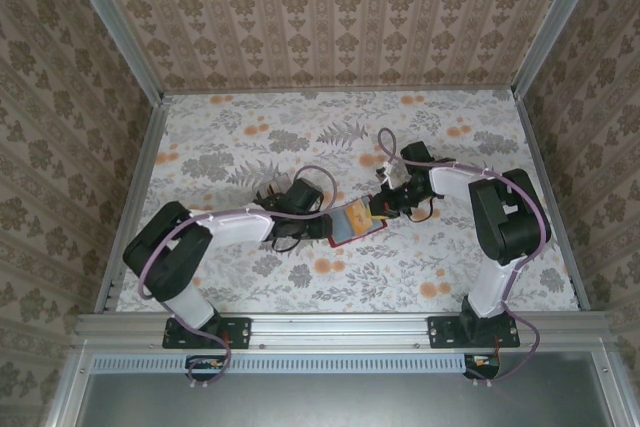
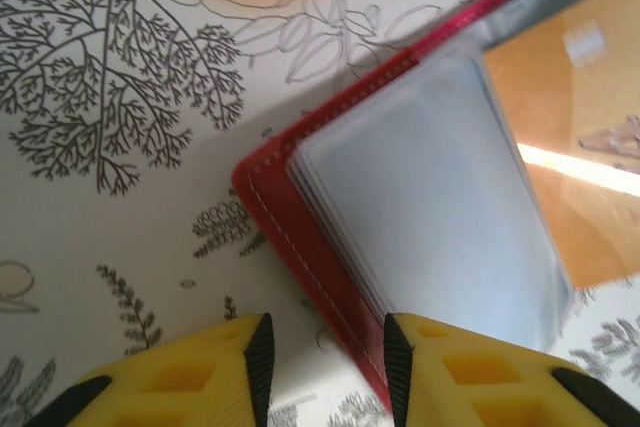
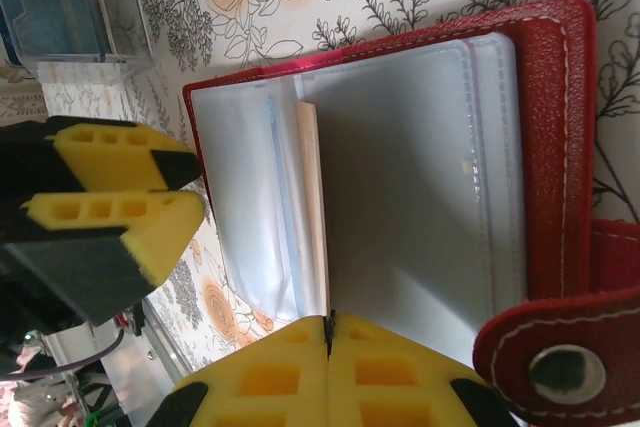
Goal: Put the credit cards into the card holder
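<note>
The red card holder (image 3: 555,127) lies open on the flowered table, its pale see-through pockets (image 2: 430,197) facing up. An orange credit card (image 2: 575,137) stands edge-on among the pockets (image 3: 310,197). My right gripper (image 3: 328,325) is shut on the near end of that card. My left gripper (image 2: 325,347) stands open at the holder's opposite corner; the red edge (image 2: 290,217) runs between its yellow fingers, close to the right one. From above, the grippers (image 1: 325,227) (image 1: 378,209) are at opposite ends of the holder (image 1: 365,230).
A clear box with blue contents (image 3: 60,2) sits on the table beyond the holder's far corner. The table is patterned with orange and grey flowers (image 1: 330,127) and walled on three sides. A snap strap (image 3: 565,367) hangs off the holder by my right fingers.
</note>
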{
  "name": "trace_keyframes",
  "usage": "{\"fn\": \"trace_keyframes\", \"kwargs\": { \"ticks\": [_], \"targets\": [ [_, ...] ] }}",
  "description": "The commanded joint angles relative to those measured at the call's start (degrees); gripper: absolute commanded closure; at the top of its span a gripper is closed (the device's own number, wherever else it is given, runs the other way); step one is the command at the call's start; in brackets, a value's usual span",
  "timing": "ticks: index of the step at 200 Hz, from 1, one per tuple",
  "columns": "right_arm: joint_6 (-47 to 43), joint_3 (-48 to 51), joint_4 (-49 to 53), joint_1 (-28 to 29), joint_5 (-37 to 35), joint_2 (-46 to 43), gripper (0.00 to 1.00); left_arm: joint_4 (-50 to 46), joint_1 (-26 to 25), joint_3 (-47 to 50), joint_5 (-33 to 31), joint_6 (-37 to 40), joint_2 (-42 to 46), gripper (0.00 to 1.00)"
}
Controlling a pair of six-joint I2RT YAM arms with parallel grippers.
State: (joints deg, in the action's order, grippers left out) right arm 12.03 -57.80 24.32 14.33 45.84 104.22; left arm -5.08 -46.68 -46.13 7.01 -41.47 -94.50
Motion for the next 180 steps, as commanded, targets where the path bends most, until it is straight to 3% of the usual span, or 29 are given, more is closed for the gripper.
{"fn": "trace_keyframes", "kwargs": {
  "ticks": [1,96,180],
  "targets": [
    [2.3,1.7,-3.4,0.4,3.5,-1.6,1.00,-1.4,0.9,-1.8,-0.6,-0.9,-2.0,0.68],
    [7.7,6.4,-12.0,0.2,6.3,-5.3,1.00,-7.4,2.9,-4.9,-3.9,3.3,-3.2,0.78],
    [9.5,6.6,-15.0,0.8,8.3,0.3,1.00,-7.6,3.3,-4.5,-3.7,4.6,-3.1,0.81]
  ]
}}
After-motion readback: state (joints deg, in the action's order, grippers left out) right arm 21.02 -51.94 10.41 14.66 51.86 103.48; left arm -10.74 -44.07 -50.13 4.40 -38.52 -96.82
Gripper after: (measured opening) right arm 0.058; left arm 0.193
